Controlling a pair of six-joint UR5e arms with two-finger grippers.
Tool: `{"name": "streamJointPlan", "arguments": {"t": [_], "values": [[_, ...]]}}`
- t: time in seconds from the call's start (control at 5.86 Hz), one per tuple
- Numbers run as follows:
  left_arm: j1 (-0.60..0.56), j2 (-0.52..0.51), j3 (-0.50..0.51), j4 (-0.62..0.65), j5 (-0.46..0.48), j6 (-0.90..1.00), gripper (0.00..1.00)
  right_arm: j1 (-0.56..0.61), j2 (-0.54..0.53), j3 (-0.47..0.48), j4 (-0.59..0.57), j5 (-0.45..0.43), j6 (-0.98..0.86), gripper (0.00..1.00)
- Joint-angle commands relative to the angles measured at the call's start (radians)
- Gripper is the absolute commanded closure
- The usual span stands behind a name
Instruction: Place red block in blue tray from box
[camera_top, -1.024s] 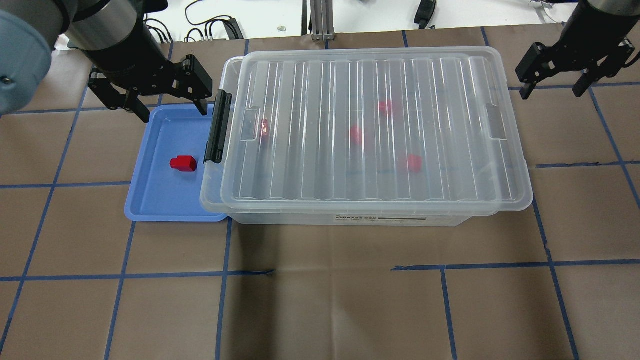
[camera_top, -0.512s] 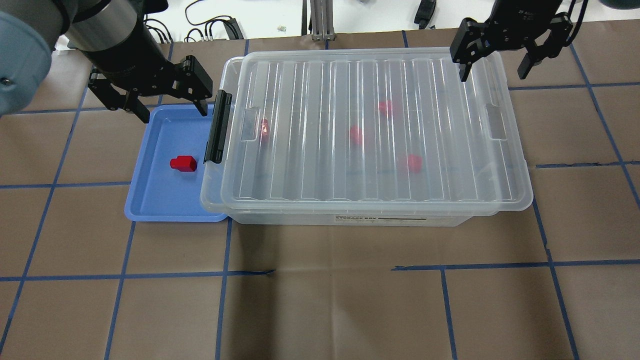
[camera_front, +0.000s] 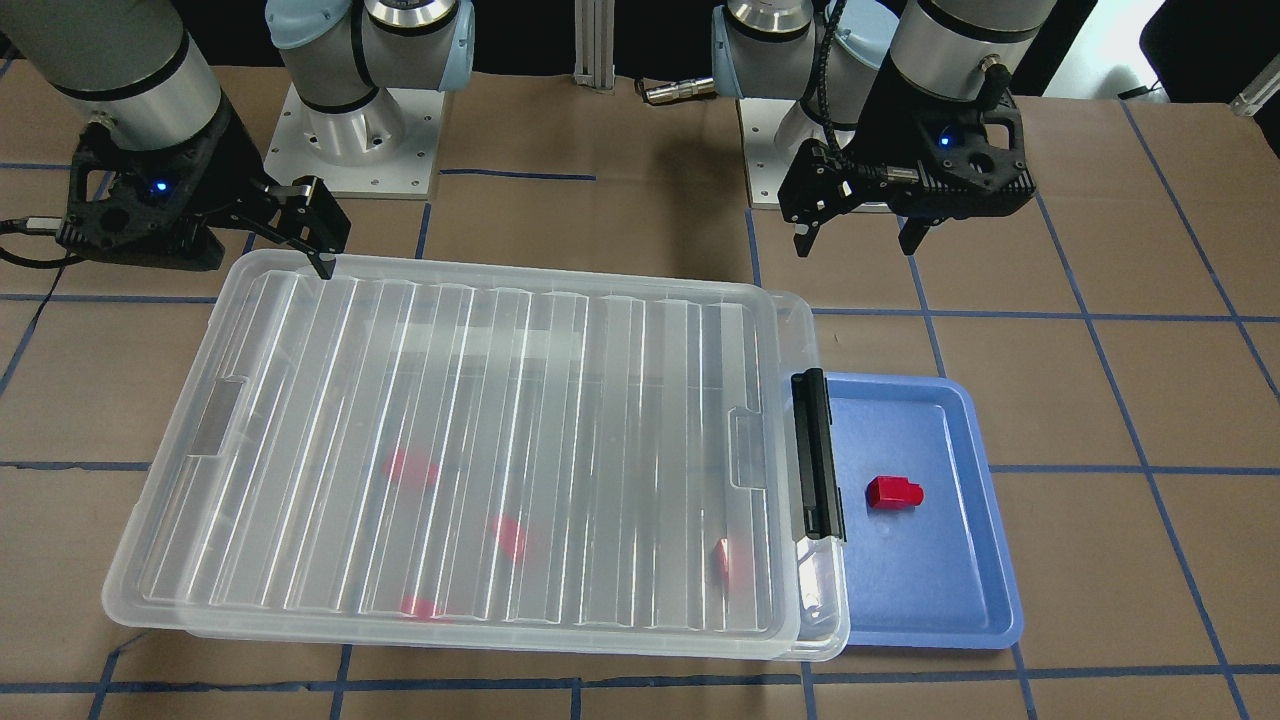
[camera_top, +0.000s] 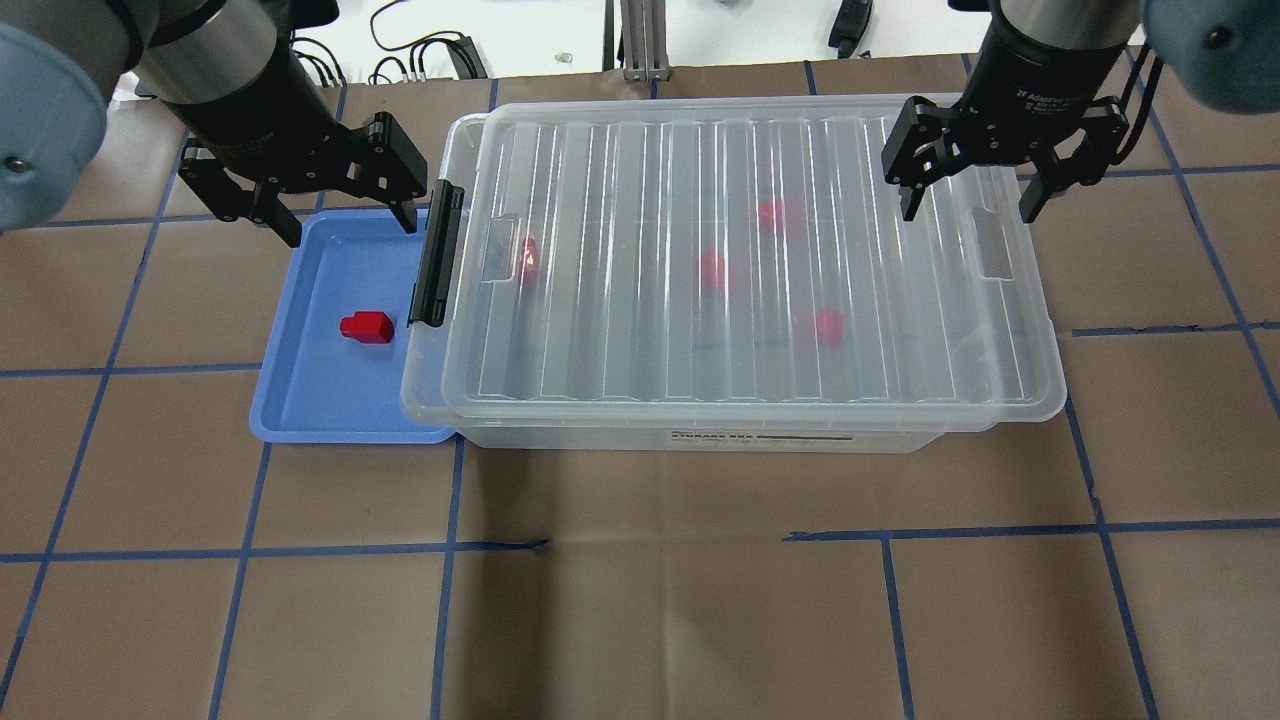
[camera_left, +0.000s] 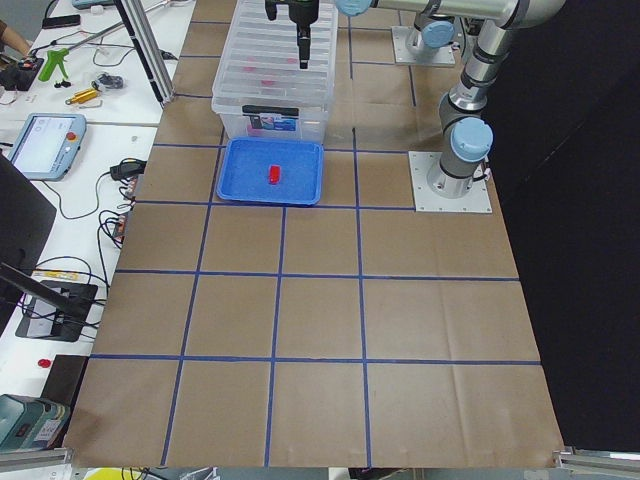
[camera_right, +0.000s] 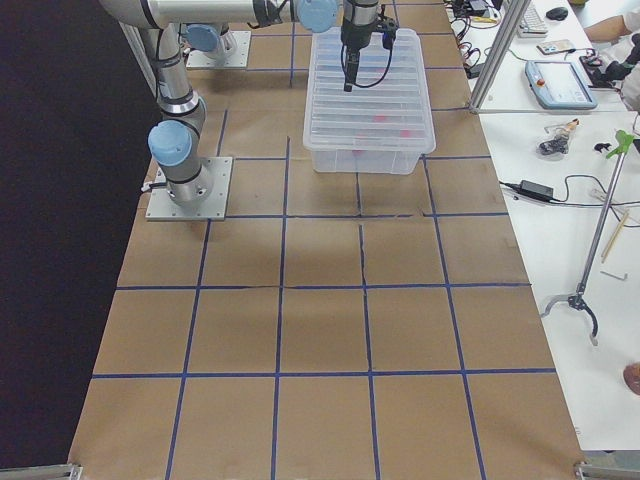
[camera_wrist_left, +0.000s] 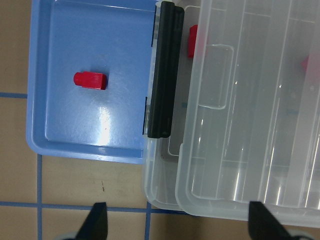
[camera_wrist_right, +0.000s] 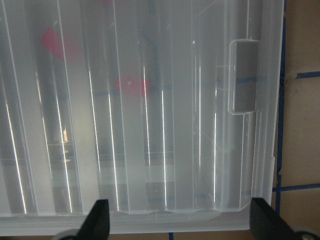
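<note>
The box is a clear bin with its ribbed lid on and a black latch bar at its left end. Several red blocks show blurred through the lid, so I cannot tell their shapes. The blue tray touches the box's left end. In it lies one small red block with a narrower stub end. My left gripper is open and empty above the tray's far edge. My right gripper is open and empty above the right end of the lid.
The lid sits slightly skewed on the bin, with a recessed grip tab near its right end. The brown table has blue tape grid lines. Cables and an aluminium post lie beyond the far edge.
My right arm has swung in from the far right and risen a little over the right end of the lid. The left arm, blocks, tray and box have not moved.
</note>
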Motion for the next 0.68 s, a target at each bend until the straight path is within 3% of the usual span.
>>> {"name": "streamJointPlan", "arguments": {"t": [0.0, 0.51], "values": [[-0.001, 0.0, -0.002, -0.001, 0.0, 0.001, 0.01, 0.002, -0.007, 0.01, -0.02, 0.003, 0.002, 0.0], [-0.001, 0.001, -0.003, -0.001, 0.002, 0.007, 0.01, 0.0, -0.002, 0.01, -0.021, 0.005, 0.002, 0.0]]}}
